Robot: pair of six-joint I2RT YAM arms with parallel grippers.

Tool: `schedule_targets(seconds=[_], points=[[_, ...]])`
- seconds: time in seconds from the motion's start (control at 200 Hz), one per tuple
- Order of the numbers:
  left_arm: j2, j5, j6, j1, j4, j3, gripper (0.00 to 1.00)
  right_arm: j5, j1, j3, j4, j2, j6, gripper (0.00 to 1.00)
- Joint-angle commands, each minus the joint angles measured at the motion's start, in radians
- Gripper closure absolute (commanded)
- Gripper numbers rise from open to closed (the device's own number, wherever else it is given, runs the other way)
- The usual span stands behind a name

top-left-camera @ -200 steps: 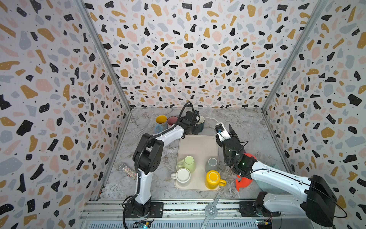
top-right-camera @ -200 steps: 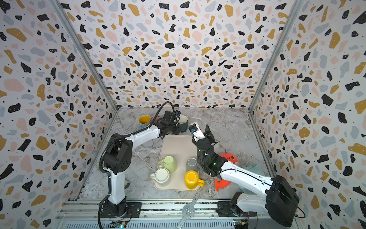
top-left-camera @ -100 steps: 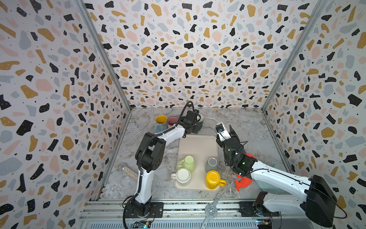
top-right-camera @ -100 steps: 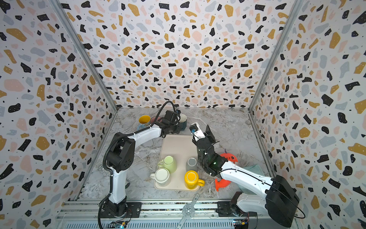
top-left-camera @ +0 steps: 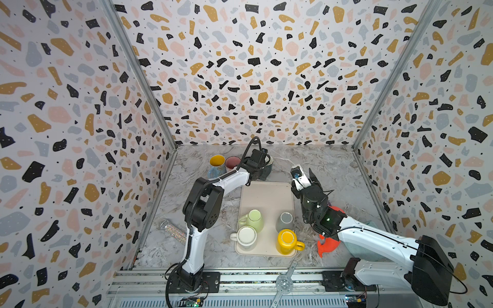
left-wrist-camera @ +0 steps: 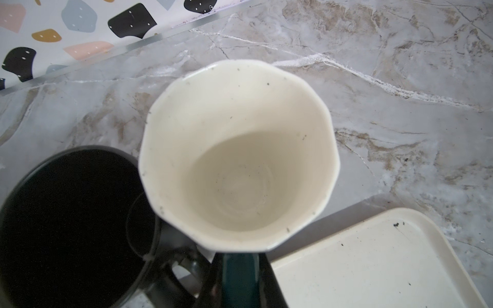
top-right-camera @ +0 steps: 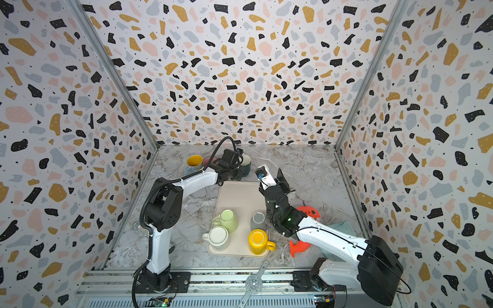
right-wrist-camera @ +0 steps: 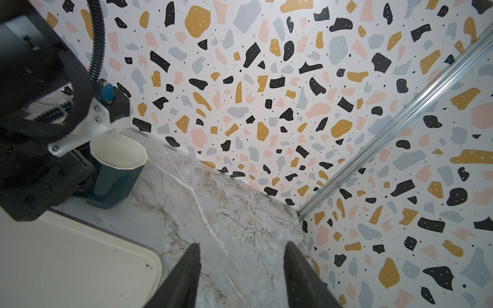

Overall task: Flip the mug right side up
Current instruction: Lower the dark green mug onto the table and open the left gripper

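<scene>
Clamped by left end effector: teal mug, upright, mouth up, near far edge of table, just beside black mug, beyond tray. Right end effector: jaws apart, empty, above table by tray's far right corner.

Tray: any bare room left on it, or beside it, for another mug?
The tray is bare in its far half, between the green mug, grey mug and the teal mug behind. The table is bare at its far right corner, past the right gripper. Crowded: tray's near half, far-left mug row.
</scene>
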Motion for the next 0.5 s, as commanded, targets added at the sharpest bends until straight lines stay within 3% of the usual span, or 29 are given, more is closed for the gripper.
schedule_targets(seconds=[0.0,0.491], points=[[-0.003,0.005,0.0,-0.003,0.068,0.054,0.99,0.003,-0.004,0.007,-0.007,-0.026,0.025,0.48],[-0.026,-0.003,-0.015,-0.002,0.049,0.029,0.81,0.003,-0.004,0.005,-0.015,-0.028,0.047,0.48]])
